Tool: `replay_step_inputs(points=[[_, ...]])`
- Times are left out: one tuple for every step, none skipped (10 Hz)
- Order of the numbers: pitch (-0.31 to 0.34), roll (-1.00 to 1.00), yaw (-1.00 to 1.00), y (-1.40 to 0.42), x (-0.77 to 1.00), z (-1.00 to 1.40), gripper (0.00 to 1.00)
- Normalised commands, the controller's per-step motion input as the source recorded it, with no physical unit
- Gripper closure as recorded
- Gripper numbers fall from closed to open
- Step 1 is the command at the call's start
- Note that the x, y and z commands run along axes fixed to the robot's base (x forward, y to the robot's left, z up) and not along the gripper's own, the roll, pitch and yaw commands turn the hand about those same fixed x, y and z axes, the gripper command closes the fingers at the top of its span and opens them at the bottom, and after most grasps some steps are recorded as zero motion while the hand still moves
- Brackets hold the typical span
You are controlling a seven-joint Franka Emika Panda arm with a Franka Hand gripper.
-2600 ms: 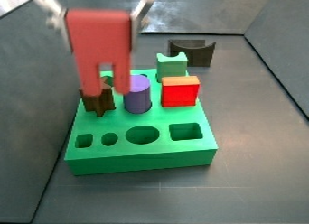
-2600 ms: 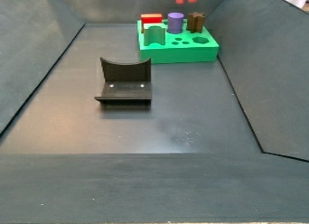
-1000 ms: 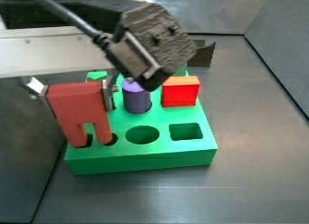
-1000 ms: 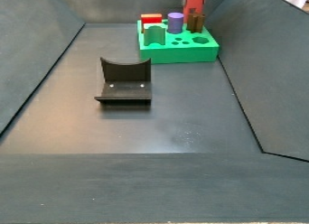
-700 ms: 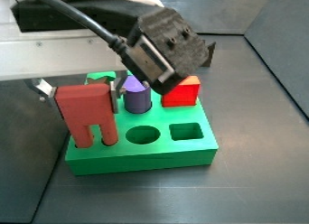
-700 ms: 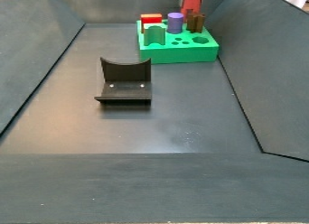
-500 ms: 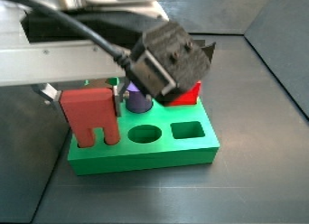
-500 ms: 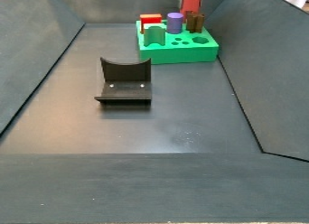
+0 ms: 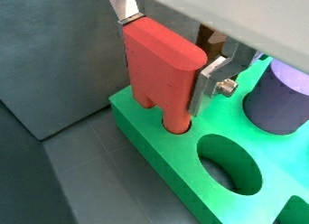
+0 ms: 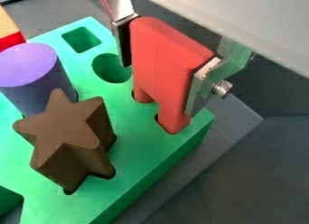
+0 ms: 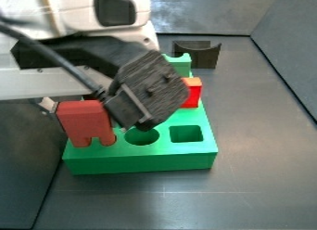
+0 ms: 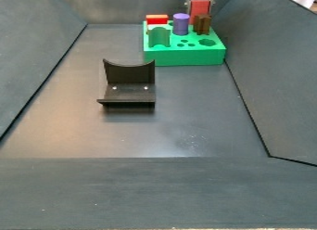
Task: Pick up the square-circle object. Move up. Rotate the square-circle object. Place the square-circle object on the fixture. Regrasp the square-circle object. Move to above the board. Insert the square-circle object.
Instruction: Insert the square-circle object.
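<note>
gripper [image 9: 169, 60] is clamped on the square-circle object [image 9: 163, 70], legs down so they drop into the board [image 9: 182, 164] holes

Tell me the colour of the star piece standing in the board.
Dark brown; the star piece shows best in a wrist view.

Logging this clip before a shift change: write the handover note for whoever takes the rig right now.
Gripper: shut on the square-circle object, over the corner of the board.
Object: upright, legs entering the holes at the board's edge in both wrist views; how deep cannot be told.
Fixture: bare, apart from the board.
Done: pick, regrasp, move to board.
Left: finish the insertion, open the gripper, pull back.
</note>
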Motion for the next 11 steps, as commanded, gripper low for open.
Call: replay_step_inputs(points=[[-0.076,0.02,-0.01,0.02,0.75,-0.95,1.0],[-0.069,0.0,-0.11,0.08,0.81,-0.97,1.0],[-0.074,0.0,-0.21,0.15,0.87,-0.96,1.0],[-0.083,0.0,-0.28,0.27,0.75,-0.93,1.0],[-0.044,0.0,-0.16,0.35,0.73,-0.99,1.0],[-0.02,0.0,-0.05,0.36,0.94,-1.0,1.0],[-0.036,-0.03,-0.01,0.37,1.0,-0.99,1.0],[-0.116,0.0,-0.04,0.19,0.58,-0.83,1.0],[-0.077,-0.02,-0.03,0.01,0.0,-0.09,1.0],[0.0,0.02,0.0,0.0,0.0,0.0,1.0],[0.0,0.0,0.0,0.0,0.0,0.0,1.0]])
